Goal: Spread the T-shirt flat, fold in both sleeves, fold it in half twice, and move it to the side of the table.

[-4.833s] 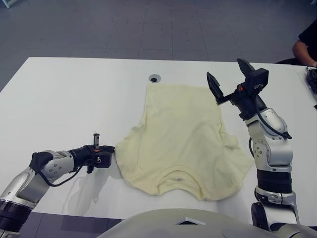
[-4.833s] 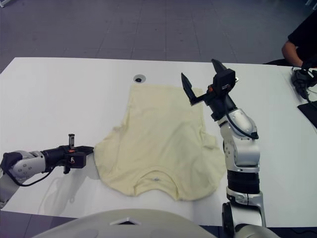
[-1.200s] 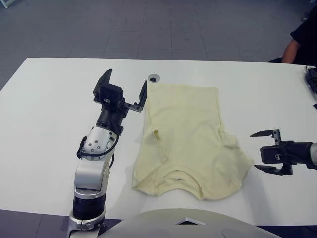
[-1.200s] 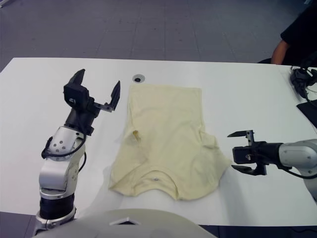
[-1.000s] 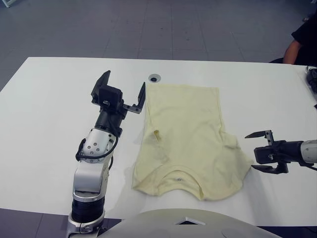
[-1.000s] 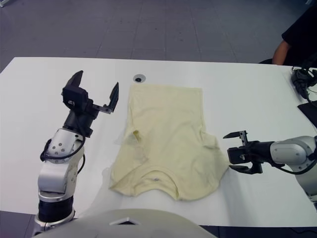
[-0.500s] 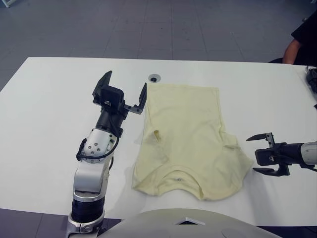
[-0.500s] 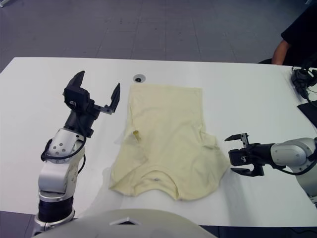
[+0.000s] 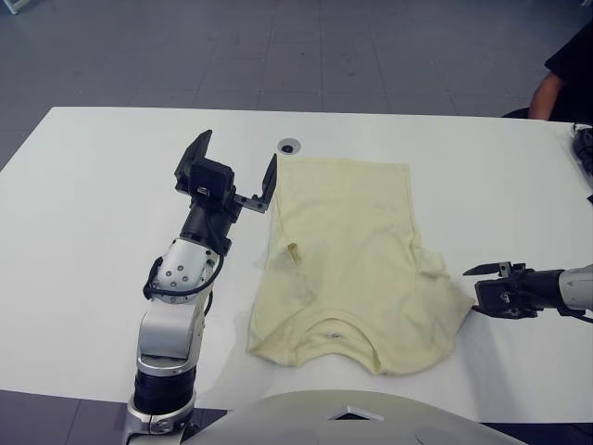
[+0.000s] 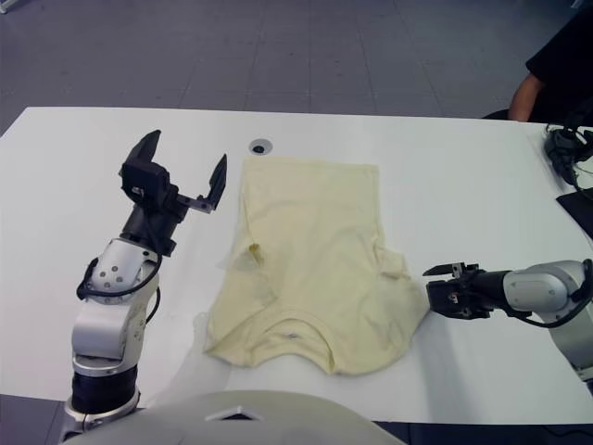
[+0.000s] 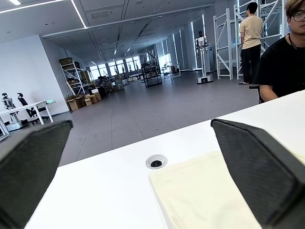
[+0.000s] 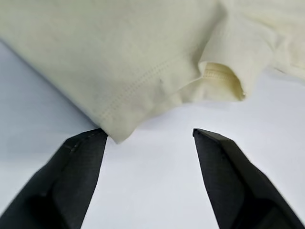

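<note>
The T-shirt is soft, matt cloth with stitched hems, on a smooth white table with a faint sheen. The right gripper has matt black, plastic-looking fingers. The left gripper has finely textured pads.

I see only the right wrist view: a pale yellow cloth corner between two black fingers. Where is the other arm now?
Observer: The left end effector is open and raised above the white table, beside the far corner of the pale yellow cotton T-shirt.
Operator: Is the sleeve on that side folded in?
Observer: Yes, the left-side sleeve lies folded onto the body; the right-side sleeve sticks out sideways.
Operator: Which way does the collar point?
Observer: The collar lies at the near edge, toward the robot; the hem is far, by the round cable hole.
</note>
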`<state>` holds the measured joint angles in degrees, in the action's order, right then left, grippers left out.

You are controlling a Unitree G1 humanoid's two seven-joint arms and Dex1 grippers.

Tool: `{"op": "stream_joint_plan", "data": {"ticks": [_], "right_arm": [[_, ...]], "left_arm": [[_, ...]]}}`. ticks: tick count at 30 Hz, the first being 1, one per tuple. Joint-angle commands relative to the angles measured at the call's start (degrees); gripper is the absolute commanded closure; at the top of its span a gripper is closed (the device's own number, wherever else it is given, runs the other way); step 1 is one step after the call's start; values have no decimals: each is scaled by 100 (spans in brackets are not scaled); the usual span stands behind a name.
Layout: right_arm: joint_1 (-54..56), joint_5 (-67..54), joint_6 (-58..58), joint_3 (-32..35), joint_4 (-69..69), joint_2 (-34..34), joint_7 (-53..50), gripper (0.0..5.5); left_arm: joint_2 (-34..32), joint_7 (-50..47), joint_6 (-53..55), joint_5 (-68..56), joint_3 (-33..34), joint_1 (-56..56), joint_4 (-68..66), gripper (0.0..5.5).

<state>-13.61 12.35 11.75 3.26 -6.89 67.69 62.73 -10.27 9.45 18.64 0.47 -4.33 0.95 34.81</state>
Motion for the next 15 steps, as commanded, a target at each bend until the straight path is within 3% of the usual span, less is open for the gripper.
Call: {"op": "stream_joint_plan", "data": {"ticks": [1,15], "right_arm": [[-59,36,-5,-26,7,80,-13,317],[-117,-66,14,62,-57,104,-7,548]], "left_arm": [[-67,37,67,56,-23,48,18,10],[-73,55,68,68,-24,103,-36,10]]}}
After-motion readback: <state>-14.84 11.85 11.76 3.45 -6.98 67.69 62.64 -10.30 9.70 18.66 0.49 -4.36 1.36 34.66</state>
